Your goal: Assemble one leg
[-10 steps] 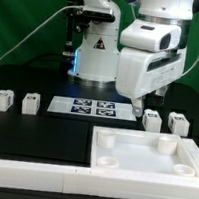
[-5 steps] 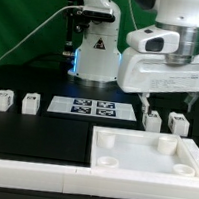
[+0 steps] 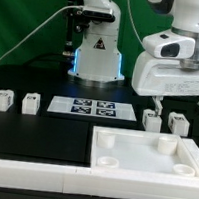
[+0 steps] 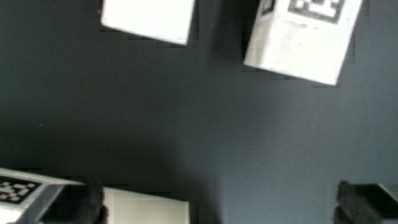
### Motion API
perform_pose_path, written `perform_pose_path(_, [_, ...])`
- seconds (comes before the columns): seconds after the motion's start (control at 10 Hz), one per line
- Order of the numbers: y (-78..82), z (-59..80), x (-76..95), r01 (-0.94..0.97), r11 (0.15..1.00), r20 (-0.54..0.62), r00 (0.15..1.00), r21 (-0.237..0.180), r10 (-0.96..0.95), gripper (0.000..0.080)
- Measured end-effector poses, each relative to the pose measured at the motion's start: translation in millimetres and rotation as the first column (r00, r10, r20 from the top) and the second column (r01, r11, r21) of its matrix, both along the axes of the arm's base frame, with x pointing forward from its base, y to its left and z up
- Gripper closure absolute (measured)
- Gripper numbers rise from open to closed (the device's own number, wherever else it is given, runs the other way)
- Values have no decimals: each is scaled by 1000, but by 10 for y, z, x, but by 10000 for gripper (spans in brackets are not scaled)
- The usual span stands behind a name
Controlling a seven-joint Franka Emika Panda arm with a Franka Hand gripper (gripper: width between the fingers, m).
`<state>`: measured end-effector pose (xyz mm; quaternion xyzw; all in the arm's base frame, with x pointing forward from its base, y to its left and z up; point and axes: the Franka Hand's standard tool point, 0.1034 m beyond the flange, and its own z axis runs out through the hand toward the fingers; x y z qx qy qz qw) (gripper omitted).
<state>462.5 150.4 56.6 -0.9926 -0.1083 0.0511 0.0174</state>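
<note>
white leg (image 3: 178, 122), ungrasped on dark surface (image 3: 43, 131); end effector (image 3: 180, 103), released, shifted toward 3 o'clock, now above; pickup pending.

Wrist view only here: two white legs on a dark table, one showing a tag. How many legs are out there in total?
Observer: Four, in a row. On the exterior view's right: inner right leg and outer right leg. On its left: inner left leg and outer left leg.
Operator: What's between the pairs?
Observer: The marker board, flat on the table.
Operator: Anything else big?
Observer: A large white tray-like piece with a raised rim, nearer the camera than the right legs.
</note>
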Motion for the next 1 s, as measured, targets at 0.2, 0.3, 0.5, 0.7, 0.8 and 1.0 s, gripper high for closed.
perform_pose_path(0.2, [-12,-9,-42,-3,1000,-36,999,-11,2,151])
perform_pose_path(0.3, [-33,2,-77,-9,999,-130,992,-39,3,151])
perform_pose_path(0.5, [-11,-53,-114,1,997,-305,952,-84,-26,151])
perform_pose_path(0.7, [107,-76,-241,-18,990,-470,881,-142,-52,151])
perform_pose_path(0.8, [166,-98,-251,-24,987,-539,839,-161,-68,151])
perform_pose_path(1.0, [148,-119,-314,-67,979,-675,733,-192,-82,151])
